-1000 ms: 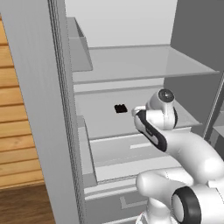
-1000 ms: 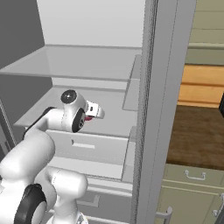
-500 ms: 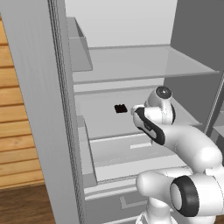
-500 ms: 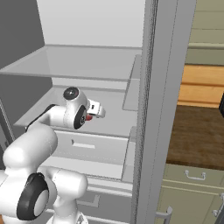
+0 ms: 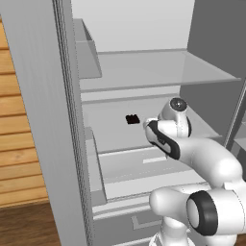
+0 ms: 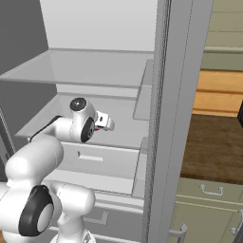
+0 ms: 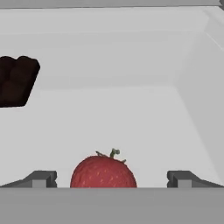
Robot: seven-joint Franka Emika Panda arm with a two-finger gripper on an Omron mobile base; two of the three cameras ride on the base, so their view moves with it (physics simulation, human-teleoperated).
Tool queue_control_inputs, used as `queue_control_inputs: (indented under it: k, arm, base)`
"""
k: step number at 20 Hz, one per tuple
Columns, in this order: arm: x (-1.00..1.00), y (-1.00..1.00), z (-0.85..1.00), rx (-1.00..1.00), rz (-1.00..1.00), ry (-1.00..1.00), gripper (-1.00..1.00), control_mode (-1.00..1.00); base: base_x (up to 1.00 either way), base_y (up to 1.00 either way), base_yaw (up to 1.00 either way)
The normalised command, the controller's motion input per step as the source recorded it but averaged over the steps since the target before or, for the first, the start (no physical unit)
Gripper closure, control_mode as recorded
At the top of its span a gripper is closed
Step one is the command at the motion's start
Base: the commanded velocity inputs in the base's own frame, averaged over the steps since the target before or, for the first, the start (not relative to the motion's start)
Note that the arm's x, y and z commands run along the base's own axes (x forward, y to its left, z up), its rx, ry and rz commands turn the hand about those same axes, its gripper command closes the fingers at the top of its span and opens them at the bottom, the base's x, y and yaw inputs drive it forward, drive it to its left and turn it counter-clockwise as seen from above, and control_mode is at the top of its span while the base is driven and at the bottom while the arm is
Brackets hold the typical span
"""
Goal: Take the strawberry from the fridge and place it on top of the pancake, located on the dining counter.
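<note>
Since the arm is reaching into the open fridge (image 5: 144,72) w/ the end effector (image 7: 109,181) low over the middle shelf, the task looks to be in its early part: approach more or less done, grasp not yet made. In the hand view the strawberry (image 7: 103,172) sits straight ahead of the end effector, between the two fingertips (image 7: 41,178), red body w/ a small green stem on top. Fingers are spread wide, one on each side of the berry w/ clear gaps, so not holding anything yet. Can't tell from this view if the berry is deep enough between the pads for a close, or just in front of them.

A small flat black object (image 7: 16,81) lies further in and off to the left of the end effector in the hand view; it also shows on the shelf (image 5: 110,139) in the left base view, just beyond the hand. Not the target, and apart from the berry. In the right base view a bit of red shows at the hand (image 6: 98,126), prob. the berry.

Judged done: base at the fridge, door open, arm inside, berry lined up. Left: ease fwd if needed, close on the berry, lift, pull out of the fridge, drive to the dining worktop, set berry on the pancake. So most of the job is ahead. Berry is small and round, so likely to roll if nudged by one finger first
</note>
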Motion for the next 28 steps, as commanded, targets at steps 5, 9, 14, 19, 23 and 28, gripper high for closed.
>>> queue_control_inputs:
  k: [5,9,14,19,23,28]
  arm:
    - [0.0,0.0,-0.19,0.0,0.0,0.03,1.0,-1.0]
    - [0.0,0.0,-0.12,0.0,0.0,0.03,1.0,-1.0]
    - [0.0,0.0,-0.02,0.0,0.0,0.0,1.0,-1.0]
    - [-0.34,0.0,0.0,0.0,-0.02,0.0,1.0,-1.0]
    - [-0.91,0.01,0.07,0.0,-0.01,0.0,1.0,-1.0]
    - [-1.0,0.38,0.58,0.0,0.0,0.0,1.0,-1.0]
  base:
    - [0.0,0.0,0.0]
    - [0.0,0.0,0.0]
    - [0.0,0.0,0.0]
    - [0.0,0.0,0.0]
    - [0.0,0.0,0.0]
    - [0.0,0.0,0.0]
